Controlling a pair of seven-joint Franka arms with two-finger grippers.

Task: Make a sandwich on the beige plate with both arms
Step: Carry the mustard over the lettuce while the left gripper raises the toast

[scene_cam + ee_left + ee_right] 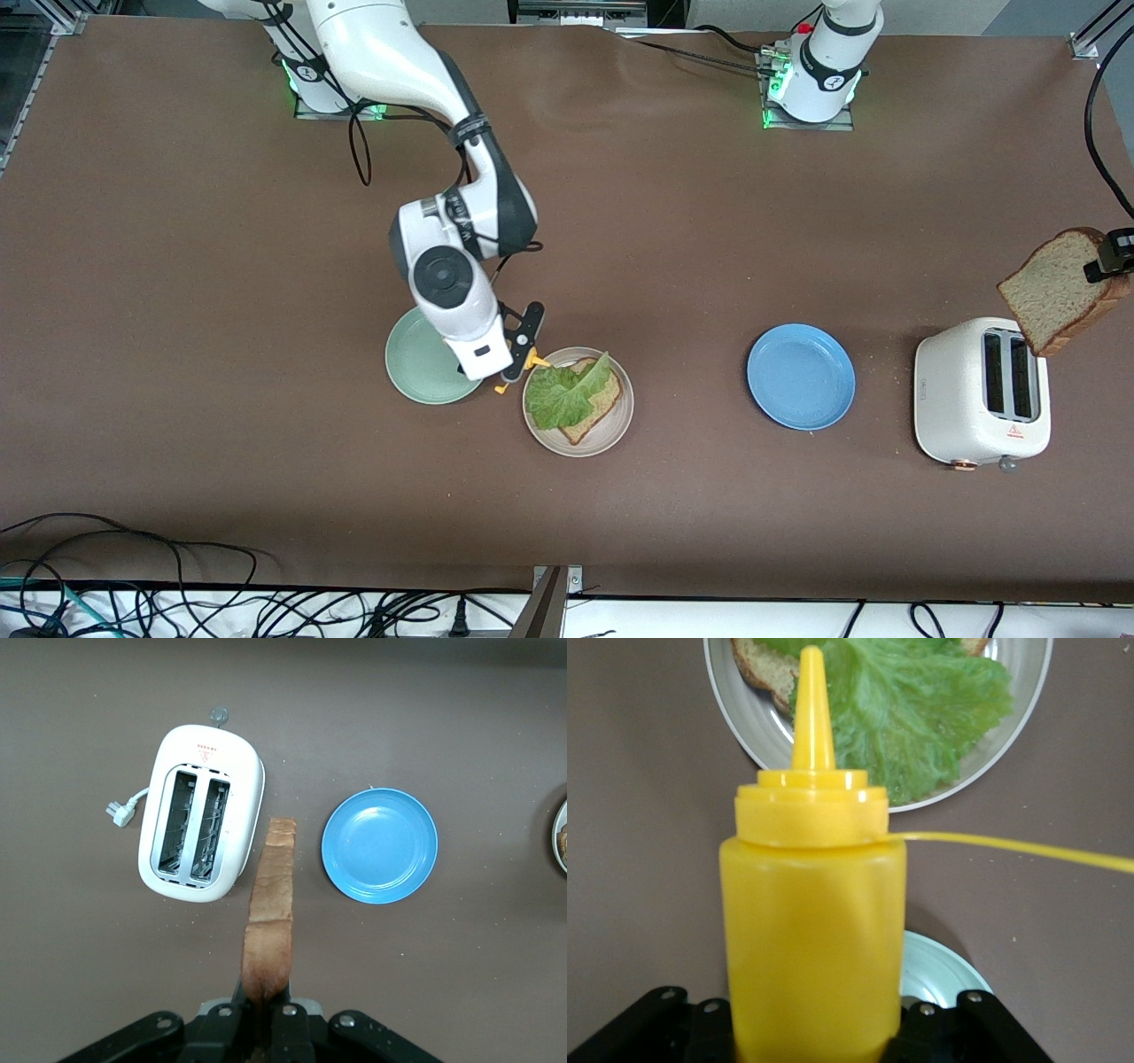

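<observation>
On the beige plate lies one bread slice with a green lettuce leaf on top. My right gripper hangs over the gap between this plate and the mint-green plate, shut on a yellow squeeze bottle. The bottle's nozzle points at the lettuce. My left gripper is up over the toaster, shut on a second bread slice. In the left wrist view that slice shows edge-on, sticking out of the left gripper.
A white two-slot toaster stands at the left arm's end of the table, slots showing nothing inside. A blue plate lies between toaster and beige plate. The mint-green plate sits partly under the right arm. Cables run along the table's near edge.
</observation>
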